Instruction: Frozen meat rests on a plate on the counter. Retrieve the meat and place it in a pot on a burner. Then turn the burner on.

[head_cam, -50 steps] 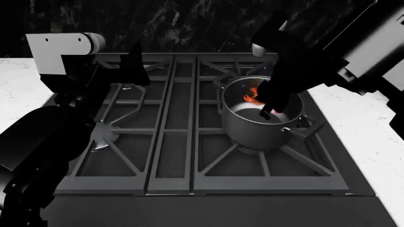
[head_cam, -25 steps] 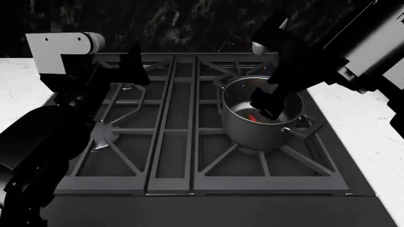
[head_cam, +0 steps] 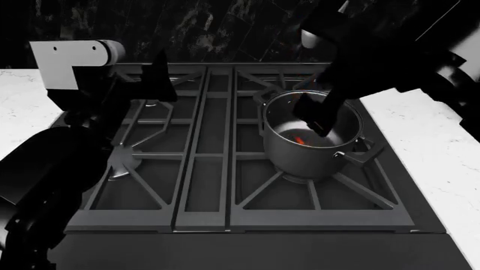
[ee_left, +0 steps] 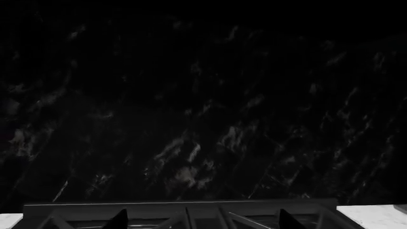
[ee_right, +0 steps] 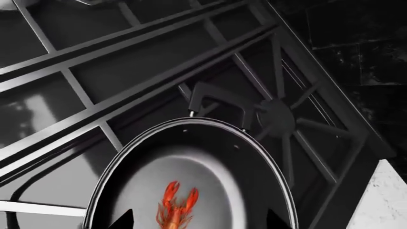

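Frozen meat, a small red-orange lobster [ee_right: 175, 208], lies on the floor of the cylindrical brushed-steel saucepan [head_cam: 313, 133], directly below the right hand [head_cam: 318, 115]. That hand hangs over the pot's rim with its fingertips spread apart and nothing between them. The left hand [head_cam: 156, 76] sits well away over the far grates, and I cannot tell how far open it is.

The risk I see is in pulling out. The right hand is just above the rolled rim, and a sideways drag could clip it and shove the pot off the black cast-iron grate [head_cam: 248, 185] over its burner. The knob is out of sight in every view, so picking the wrong burner is also possible.
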Robot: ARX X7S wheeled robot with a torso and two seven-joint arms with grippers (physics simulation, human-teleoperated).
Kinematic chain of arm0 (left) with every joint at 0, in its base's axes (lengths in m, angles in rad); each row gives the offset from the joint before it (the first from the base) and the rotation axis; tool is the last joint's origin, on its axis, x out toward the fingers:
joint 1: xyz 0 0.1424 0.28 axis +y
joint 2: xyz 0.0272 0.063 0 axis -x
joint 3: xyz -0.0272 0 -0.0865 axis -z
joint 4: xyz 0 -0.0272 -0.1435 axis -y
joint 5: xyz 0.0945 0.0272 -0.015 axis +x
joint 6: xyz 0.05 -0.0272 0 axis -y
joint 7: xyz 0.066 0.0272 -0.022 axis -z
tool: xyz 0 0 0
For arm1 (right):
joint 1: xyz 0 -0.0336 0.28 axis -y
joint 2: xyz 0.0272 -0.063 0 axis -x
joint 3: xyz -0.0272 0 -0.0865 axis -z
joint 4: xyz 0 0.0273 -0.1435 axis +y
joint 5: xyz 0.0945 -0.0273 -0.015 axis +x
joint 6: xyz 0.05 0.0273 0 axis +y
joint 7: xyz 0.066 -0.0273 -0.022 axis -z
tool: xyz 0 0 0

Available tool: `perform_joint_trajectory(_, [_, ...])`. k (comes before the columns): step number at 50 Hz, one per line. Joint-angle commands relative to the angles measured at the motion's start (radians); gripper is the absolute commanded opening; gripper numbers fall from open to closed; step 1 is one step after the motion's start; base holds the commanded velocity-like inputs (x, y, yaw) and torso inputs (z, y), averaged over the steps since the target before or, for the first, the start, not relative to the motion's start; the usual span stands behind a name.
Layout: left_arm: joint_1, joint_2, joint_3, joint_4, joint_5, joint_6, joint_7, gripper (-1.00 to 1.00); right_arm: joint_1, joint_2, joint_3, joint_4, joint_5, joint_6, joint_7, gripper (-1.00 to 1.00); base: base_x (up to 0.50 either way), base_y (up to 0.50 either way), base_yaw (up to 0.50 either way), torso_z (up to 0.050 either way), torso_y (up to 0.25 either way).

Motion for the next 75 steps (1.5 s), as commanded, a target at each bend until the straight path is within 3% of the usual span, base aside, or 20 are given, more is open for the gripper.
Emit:
perform_joint_trajectory(1, [0.004, -0.012, 0.019, 0.030, 0.035, 0.022, -0.002, 1.00, -0.013, 0.056, 0.104, -0.134, 0.079, 0.077, 0.123, 1.00, 0.00, 0.00, 0.00, 0.000, 0.000])
perform_joint_trajectory(15, [0.013, -0.036, 0.022, 0.161, -0.014, -0.036, -0.037, 1.00, -0.195, 0.172, 0.384, -0.421, 0.284, 0.124, 0.477, 1.00, 0.00, 0.00, 0.00, 0.000, 0.000])
perform_joint_trajectory(26, [0.030, -0.052, 0.021, 0.227, -0.054, -0.052, -0.032, 1.00, -0.385, 0.183, 0.692, -0.540, 0.614, 0.115, 1.015, 1.00, 0.00, 0.00, 0.00, 0.000, 0.000])
perform_joint_trajectory(42, [0.044, -0.042, -0.001, 0.196, -0.072, -0.047, -0.052, 1.00, -0.573, 0.209, 0.802, -0.645, 0.633, -0.039, 1.269, 1.00, 0.00, 0.00, 0.00, 0.000, 0.000])
perform_joint_trajectory(57, [0.041, -0.035, 0.018, 0.164, -0.047, -0.031, -0.040, 1.00, -0.678, 0.191, 0.869, -0.659, 0.557, -0.206, 1.214, 1.00, 0.00, 0.00, 0.00, 0.000, 0.000])
perform_joint_trajectory(75, [0.044, -0.035, 0.017, 0.152, -0.050, -0.019, -0.032, 1.00, -0.682, 0.188, 0.867, -0.664, 0.556, -0.216, 1.219, 1.00, -0.34, 0.00, 0.00, 0.000, 0.000])
